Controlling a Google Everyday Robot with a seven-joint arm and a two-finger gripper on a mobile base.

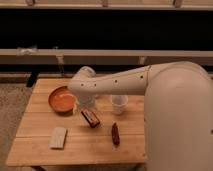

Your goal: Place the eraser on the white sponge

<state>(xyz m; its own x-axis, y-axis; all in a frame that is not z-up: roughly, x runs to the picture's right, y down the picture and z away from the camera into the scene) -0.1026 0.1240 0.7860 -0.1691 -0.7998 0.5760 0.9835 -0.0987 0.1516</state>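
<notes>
I'm seeing the gripper [86,106] hanging just over the dark, tilted eraser [90,118] mid-table; whether it is grasping, I cannot tell. The flat white sponge [58,137] is lying near the wooden table [35,116] front-left edge, open planks between.

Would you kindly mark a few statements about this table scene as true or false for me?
1. The eraser lies on the white sponge. False: it is right by the gripper, apart from the sponge.
2. The gripper is between the orange bowl and the white cup. True.
3. The cup stands left of the bowl in the picture. False: it stands to its right.
4. The dark oval object lies on the wooden table, right of the sponge. True.
</notes>
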